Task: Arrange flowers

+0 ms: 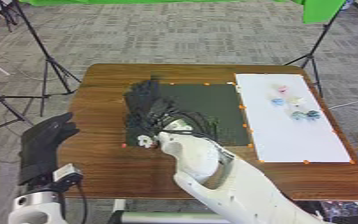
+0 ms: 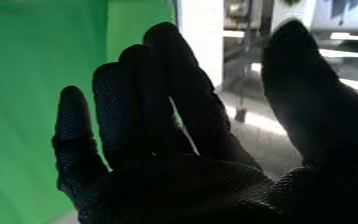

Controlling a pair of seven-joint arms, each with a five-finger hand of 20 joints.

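Small pastel flowers (image 1: 298, 115) on a white rectangular sheet (image 1: 291, 142).
Black-gloved left hand (image 1: 40, 147) and right hand (image 1: 146, 106), fingers extended; the right over a dark mat (image 1: 198, 96), near a white flower (image 1: 145, 141).

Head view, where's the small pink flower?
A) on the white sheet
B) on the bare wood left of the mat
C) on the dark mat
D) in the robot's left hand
A: the pink flower lies on the white sheet, to the right of the dark mat, near a pale blue one.
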